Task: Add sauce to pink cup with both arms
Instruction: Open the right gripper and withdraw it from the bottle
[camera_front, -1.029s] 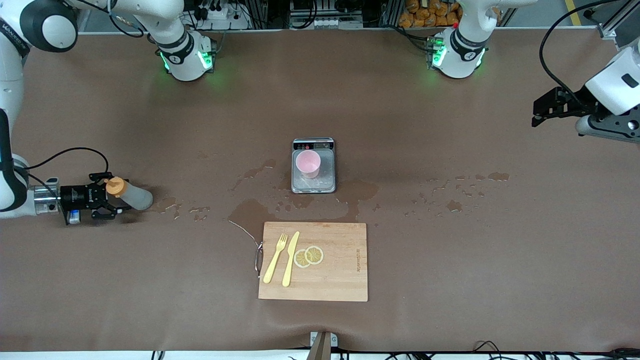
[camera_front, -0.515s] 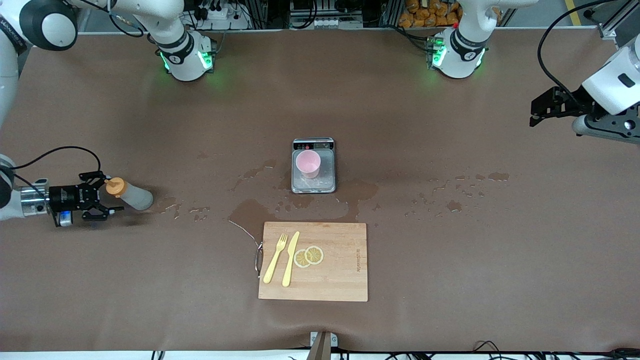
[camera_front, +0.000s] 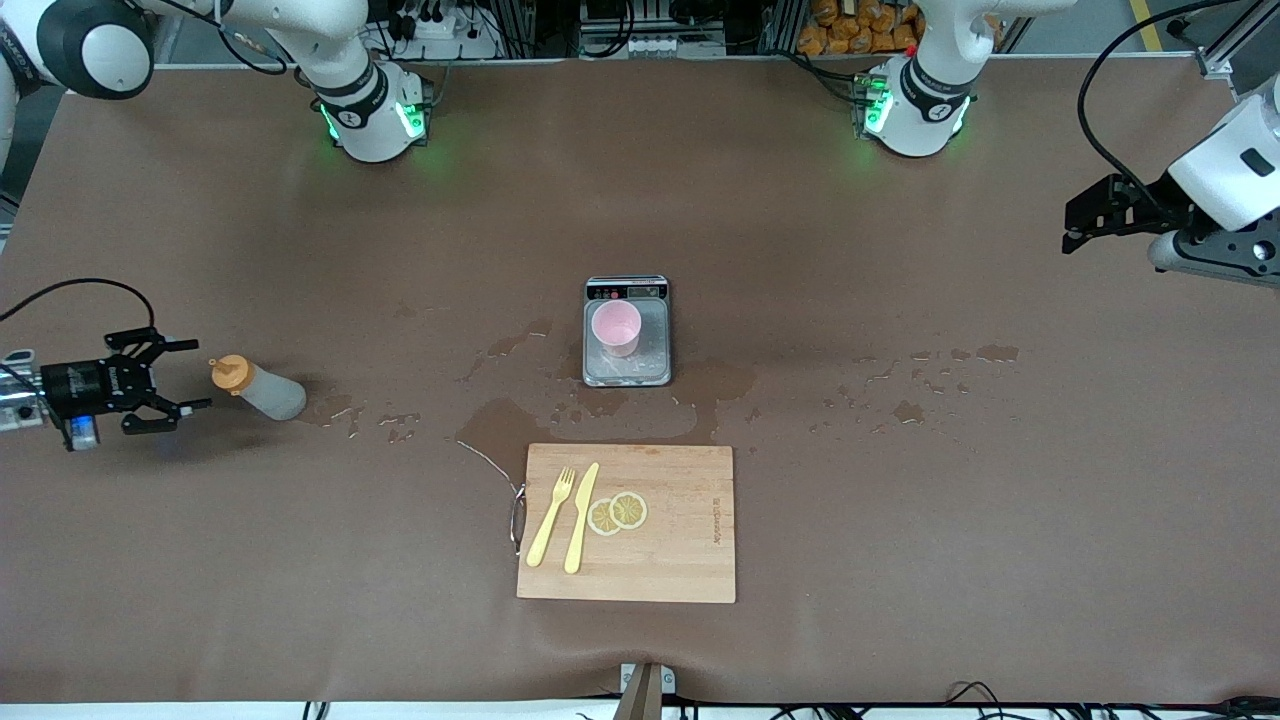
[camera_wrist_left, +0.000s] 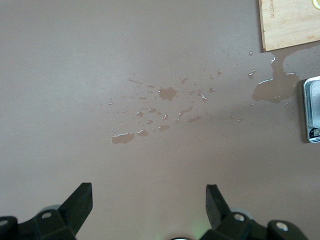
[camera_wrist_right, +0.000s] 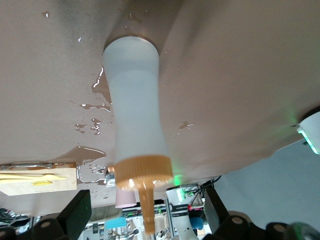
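The sauce (camera_front: 256, 388) stands upright on the table near the right arm's edge, just beside the right gripper (camera_front: 172, 375), whose spread jaws face it at nozzle height. The pink cup (camera_front: 617, 327) sits on the scale (camera_front: 650, 350) at mid-table. The left gripper (camera_front: 1075, 228), spread and empty, waits over the opposite edge.

Robotics lab, two bench-mounted arm bases (camera_front: 375, 120), brown-covered table (camera_front: 900, 520), cabling
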